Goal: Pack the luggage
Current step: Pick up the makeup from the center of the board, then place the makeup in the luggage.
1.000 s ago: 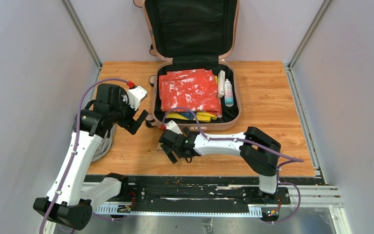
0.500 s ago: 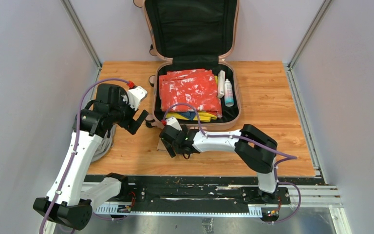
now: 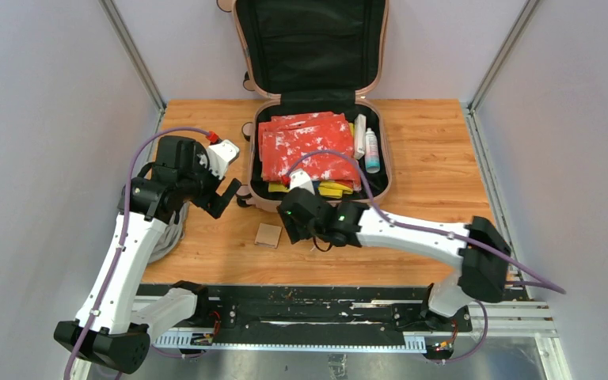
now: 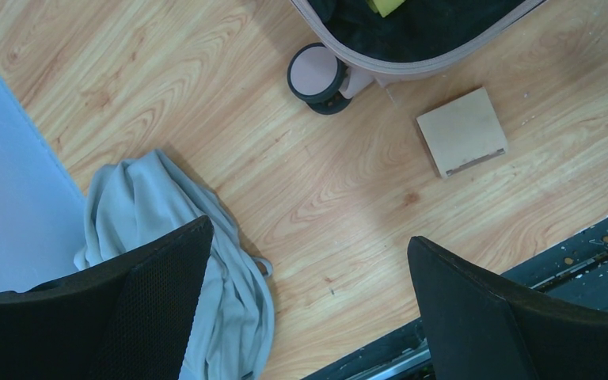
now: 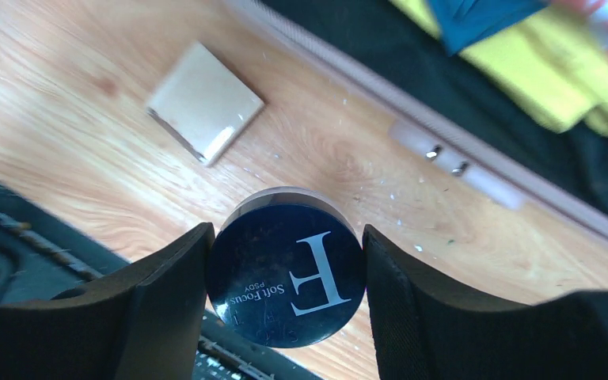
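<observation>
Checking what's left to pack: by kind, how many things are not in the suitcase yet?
Grey cloth: 1
Tan square pad: 1
Round dark jar: 1
Total: 3

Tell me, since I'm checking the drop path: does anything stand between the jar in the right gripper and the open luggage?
Nothing visible does. The right gripper holds the jar over the table just outside the luggage; only its low near rim lies between, with yellow cloth inside beyond it.
</observation>
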